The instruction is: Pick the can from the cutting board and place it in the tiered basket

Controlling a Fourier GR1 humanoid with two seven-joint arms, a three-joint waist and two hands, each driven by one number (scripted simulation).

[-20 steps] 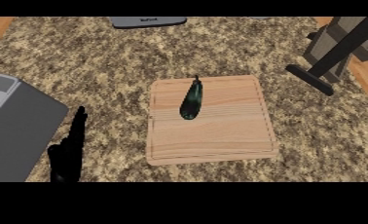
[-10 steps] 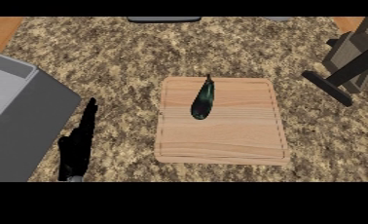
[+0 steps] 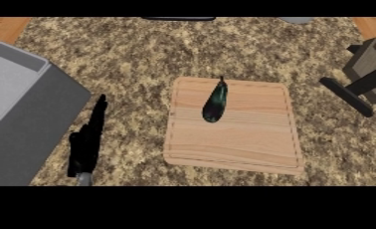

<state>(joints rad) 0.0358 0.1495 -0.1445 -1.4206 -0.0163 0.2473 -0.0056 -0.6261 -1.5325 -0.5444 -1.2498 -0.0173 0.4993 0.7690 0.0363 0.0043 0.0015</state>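
Note:
A wooden cutting board (image 3: 242, 143) lies on the speckled counter right of centre. On its upper part rests a dark green, elongated object (image 3: 214, 104) with a thin stem end pointing away; it looks like an eggplant rather than a can. My left hand (image 3: 88, 141) shows at the lower left, fingers straight and pointing up, well left of the board and touching nothing. The right hand is out of the view. A dark framed stand (image 3: 357, 81), possibly the tiered basket, shows only partly at the right edge.
A grey sink or appliance (image 3: 33, 118) fills the left edge, right beside my left hand. A dark object (image 3: 178, 18) sits at the counter's far edge, top centre. Wooden corners (image 3: 11, 28) show at the upper left and right.
The view has shifted: the board, the green object and the grey unit at left have drifted right. My left hand keeps its open pose.

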